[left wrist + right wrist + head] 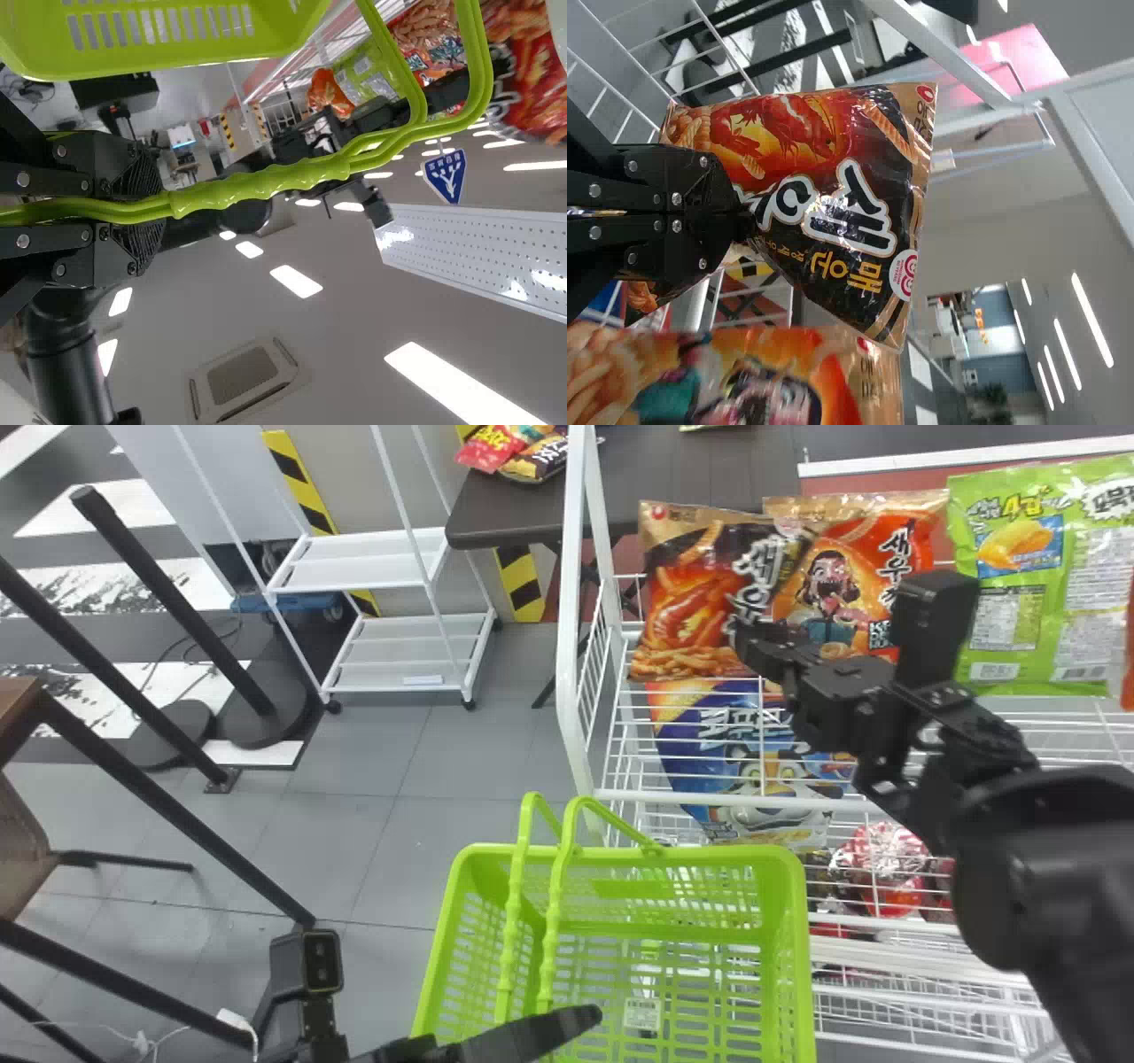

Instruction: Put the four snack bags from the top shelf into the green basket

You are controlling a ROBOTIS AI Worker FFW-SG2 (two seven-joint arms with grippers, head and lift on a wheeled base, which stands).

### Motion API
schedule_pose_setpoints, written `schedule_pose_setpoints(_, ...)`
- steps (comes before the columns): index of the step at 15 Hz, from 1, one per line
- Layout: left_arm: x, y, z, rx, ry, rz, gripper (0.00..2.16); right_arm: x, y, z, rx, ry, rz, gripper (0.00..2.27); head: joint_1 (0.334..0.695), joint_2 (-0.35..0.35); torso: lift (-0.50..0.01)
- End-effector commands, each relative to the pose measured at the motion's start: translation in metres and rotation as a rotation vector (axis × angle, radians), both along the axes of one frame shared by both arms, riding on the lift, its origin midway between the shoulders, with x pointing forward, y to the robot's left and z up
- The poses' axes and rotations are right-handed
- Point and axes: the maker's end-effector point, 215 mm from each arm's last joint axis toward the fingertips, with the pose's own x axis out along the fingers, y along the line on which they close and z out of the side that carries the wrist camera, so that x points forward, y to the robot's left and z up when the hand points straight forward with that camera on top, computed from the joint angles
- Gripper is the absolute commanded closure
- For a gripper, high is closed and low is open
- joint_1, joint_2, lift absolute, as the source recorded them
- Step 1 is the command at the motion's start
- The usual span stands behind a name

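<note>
Four snack bags are showing along the top shelf (709, 802). The leftmost, a brown-and-black bag (687, 615), is being grasped at one side by the right tool (749, 642), whose fingers are clenching it; it is leaning and overlapping the second, an orange bag (828, 584) with one cartoon figure. Just right of that is standing one green bag (1045, 615), and at the far right the edge of a fourth, an orange-red bag (1128, 655), is peeking in.

As for writing, the brown-and-black bag is carrying large white lettering, smaller yellow lettering and one round pink-and-white mark; the green bag is bearing a blue picture panel and blocks of small print.

Below, one blue bag (744, 771) is showing through the wires, with several red packages (890, 859) lower down.

Near the middle, one green basket (700, 856) is hanging by its two handles (554, 886), which the left tool (576, 1019) is holding together, fingers clenched around them.

Farther left, one white rack (363, 562) is standing on the floor, and on the far dark surface (492, 518) a red bag (489, 447) and a black-and-yellow bag (536, 460) are lying
</note>
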Motion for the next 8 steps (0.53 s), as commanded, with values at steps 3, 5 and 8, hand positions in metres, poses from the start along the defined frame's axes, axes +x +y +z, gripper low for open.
schedule_pose_setpoints(3, 0.018, 0.002, -0.001, 0.007, -0.006, 0.007, 2.15, -0.075, -0.064, 0.006, 0.057, 0.052, -0.080, 2.25, 0.695, 0.130, -0.001)
schedule_pose_setpoints(5, 0.022, -0.001, -0.003, 0.009, -0.005, 0.006, 2.15, -0.116, -0.066, 0.016, 0.087, 0.054, -0.059, 2.25, 0.695, 0.094, -0.001)
schedule_pose_setpoints(8, 0.024, -0.002, -0.008, 0.020, 0.002, 0.005, 2.15, -0.171, -0.041, 0.021, 0.188, 0.129, 0.020, 2.25, 0.695, 0.092, -0.001)
